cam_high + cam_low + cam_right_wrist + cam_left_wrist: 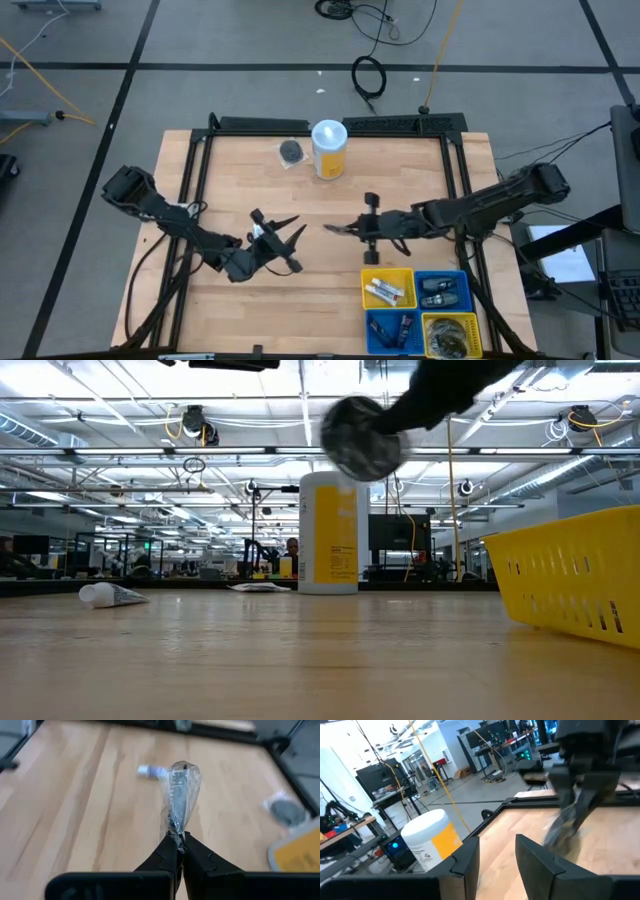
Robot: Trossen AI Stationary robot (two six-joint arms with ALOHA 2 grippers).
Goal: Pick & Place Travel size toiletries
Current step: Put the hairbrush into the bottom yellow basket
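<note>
- I see one yellow-and-white canister (329,149) at the table's far edge, one grey packet (291,151) beside it.
- My right gripper (178,841) is pinched closed on a clear-wrapped sachet (179,797), lifted mid-table.
- My left gripper (287,247) hangs spread, empty.
- Four bins (388,270) sit near the right arm; two white tubes (388,291) lie in the yellow one.

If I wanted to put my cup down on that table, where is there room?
The near left of the wooden table is bare, behind the left gripper; so is the strip between the canister and the right gripper, which holds a clear packet. The near right is crowded with bins.
</note>
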